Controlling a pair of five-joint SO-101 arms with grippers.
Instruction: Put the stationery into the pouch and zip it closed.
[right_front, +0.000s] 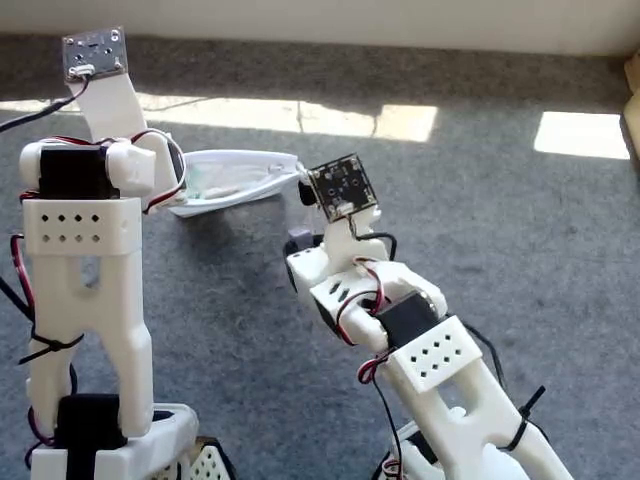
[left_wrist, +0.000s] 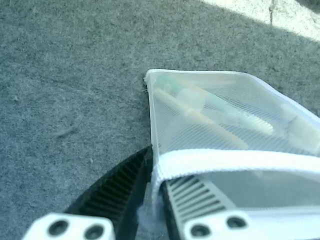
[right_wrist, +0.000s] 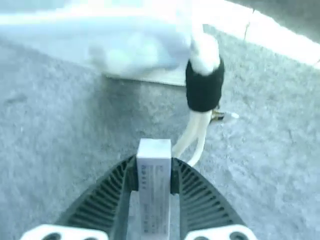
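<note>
Now: pouch pinched at one end, white block in the other tool

High view: a white mesh zip pouch (right_front: 240, 178) sits btwn the two arms over the grey felt-like tabletop (right_front: 500, 250), w/ a shadow just under it. The left arm (right_front: 80, 260) stands upright at one end of the pouch. The right arm (right_front: 430, 360) leans in toward the other end, its wrist cam (right_front: 341, 188) just beside the pouch's tip.

Left wrist view: the left tool (left_wrist: 156, 175) is closed down on the pouch's corner. The white zip band and mesh edge run btwn the two black ribbed fingers (left_wrist: 117, 185), which press on them from both sides. Through the mesh, pale pens (left_wrist: 220, 112) lie lengthways inside the pouch, one w/ a greenish end near the far corner. Zip open or closed: can't tell.

Right wrist view: the right tool (right_wrist: 154, 164) is clamped on a small white rectangular block (right_wrist: 153, 200) w/ print on its face. The block stands btwn the fingers and pokes out past their tips. Ahead of it, a black zip-pull sleeve (right_wrist: 205, 89) w/ white cord tails hangs from the pouch's end. The tails come down just beside the block's top; can't tell if they touch. The pouch itself is blurred beyond, w/ the tabletop below it.
</note>
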